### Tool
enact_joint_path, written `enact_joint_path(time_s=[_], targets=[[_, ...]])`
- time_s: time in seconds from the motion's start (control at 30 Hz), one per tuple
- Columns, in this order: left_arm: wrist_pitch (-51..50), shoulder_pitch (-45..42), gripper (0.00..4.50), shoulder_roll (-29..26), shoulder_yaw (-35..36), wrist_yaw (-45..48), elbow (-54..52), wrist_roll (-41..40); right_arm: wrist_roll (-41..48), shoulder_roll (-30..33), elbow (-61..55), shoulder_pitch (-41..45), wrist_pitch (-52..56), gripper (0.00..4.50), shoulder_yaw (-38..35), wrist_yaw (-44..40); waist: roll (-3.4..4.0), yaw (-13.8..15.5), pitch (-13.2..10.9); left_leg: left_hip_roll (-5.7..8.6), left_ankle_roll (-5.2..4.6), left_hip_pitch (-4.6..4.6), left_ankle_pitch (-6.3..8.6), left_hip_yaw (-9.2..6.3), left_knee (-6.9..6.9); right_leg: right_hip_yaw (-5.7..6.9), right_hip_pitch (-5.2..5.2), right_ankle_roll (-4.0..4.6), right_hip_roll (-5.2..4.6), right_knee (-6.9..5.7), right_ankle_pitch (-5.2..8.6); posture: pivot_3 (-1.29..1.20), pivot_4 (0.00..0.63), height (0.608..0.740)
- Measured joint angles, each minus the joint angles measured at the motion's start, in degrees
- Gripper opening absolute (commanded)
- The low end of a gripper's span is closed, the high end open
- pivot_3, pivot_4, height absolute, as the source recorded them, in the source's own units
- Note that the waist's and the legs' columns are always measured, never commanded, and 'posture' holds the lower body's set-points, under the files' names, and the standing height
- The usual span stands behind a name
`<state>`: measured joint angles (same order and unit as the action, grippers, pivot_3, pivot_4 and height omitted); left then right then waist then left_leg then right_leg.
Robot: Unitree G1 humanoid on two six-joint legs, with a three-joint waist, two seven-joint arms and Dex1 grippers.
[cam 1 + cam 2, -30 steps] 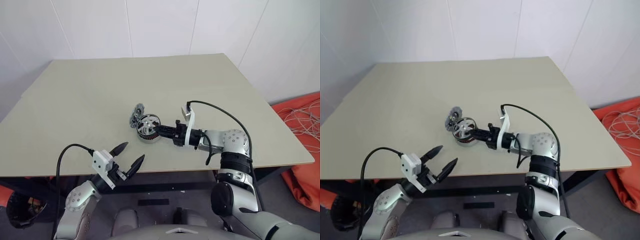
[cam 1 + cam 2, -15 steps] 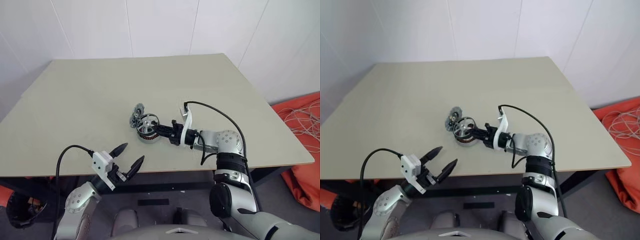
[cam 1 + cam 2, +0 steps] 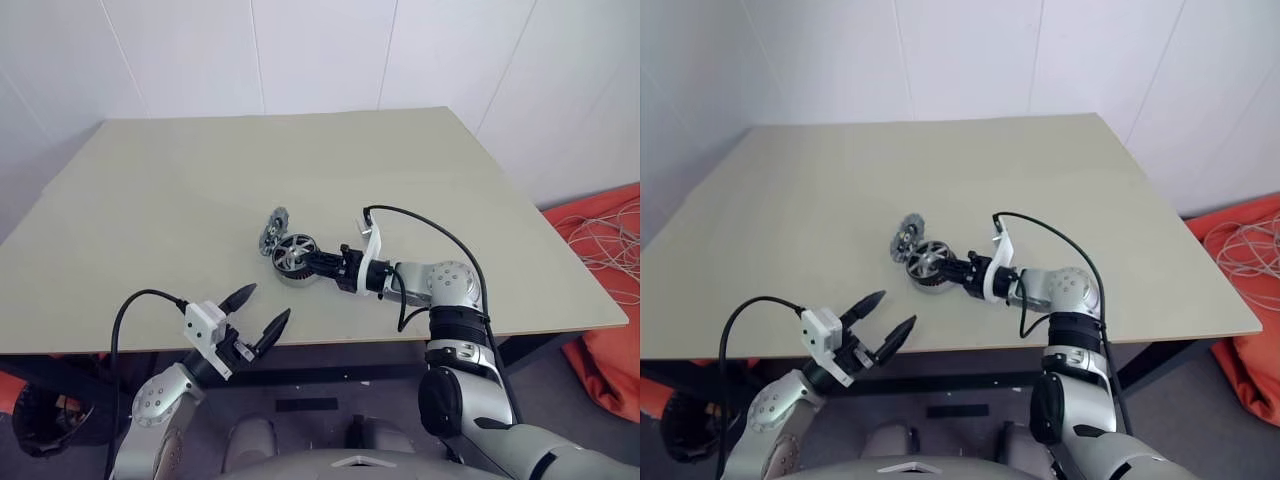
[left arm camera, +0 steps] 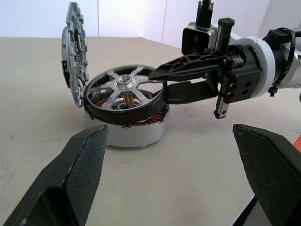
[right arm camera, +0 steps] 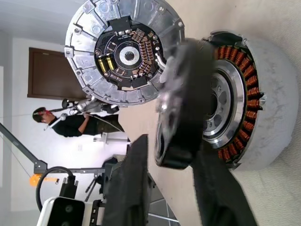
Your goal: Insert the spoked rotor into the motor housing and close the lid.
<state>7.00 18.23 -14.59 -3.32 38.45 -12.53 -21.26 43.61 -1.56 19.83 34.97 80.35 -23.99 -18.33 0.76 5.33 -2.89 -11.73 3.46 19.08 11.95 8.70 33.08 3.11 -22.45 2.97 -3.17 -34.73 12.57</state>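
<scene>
Left wrist view, one spoked rotor [image 4: 124,94] tilted on one motor housing [image 4: 134,129], right gripper [image 4: 157,84] straddling its rim, one lid [image 4: 75,52] upright, left gripper [image 3: 260,312] spread empty; right wrist view adds lid's inner face.

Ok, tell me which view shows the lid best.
The right wrist view: the lid faces the camera, showing its notched rim and inner circuitry. The left wrist view has it edge-on, upright beside the motor housing. In the head views it's a small disc on the table.

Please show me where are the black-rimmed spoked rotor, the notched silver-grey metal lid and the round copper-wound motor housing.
black-rimmed spoked rotor [image 4: 126,83]: left wrist view, on its silver centre hub.
notched silver-grey metal lid [image 5: 124,52]: right wrist view, on its dark inner face.
round copper-wound motor housing [image 5: 273,103]: right wrist view, on its pale outer wall.
</scene>
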Motion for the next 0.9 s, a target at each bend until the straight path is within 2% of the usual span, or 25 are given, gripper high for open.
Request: enact_joint_path(time_s=[0.2,0.9], targets=[[-1.0,0.2,4.50,-0.1,-0.8,-0.7,-1.8,0.0,1.5,0.2,-0.1,0.4,0.0,4.36,0.0,-0.8,-0.01,-0.1,0.0,-0.01,-0.02,-0.17,0.01,0.00,0.00,0.00,0.13,0.00,0.00,-0.01,0.00,0.00,0.000,0.740],[-1.5,0.0,4.50,-0.5,-0.8,-0.5,-1.8,-0.1,2.3,8.2,-2.4,1.0,3.1,4.36,0.1,-1.6,-0.04,0.2,0.0,0.04,0.05,0.02,-0.04,-0.02,-0.01,0.01,0.11,-0.07,-0.07,0.03,0.02,0.00,0.000,0.740]])
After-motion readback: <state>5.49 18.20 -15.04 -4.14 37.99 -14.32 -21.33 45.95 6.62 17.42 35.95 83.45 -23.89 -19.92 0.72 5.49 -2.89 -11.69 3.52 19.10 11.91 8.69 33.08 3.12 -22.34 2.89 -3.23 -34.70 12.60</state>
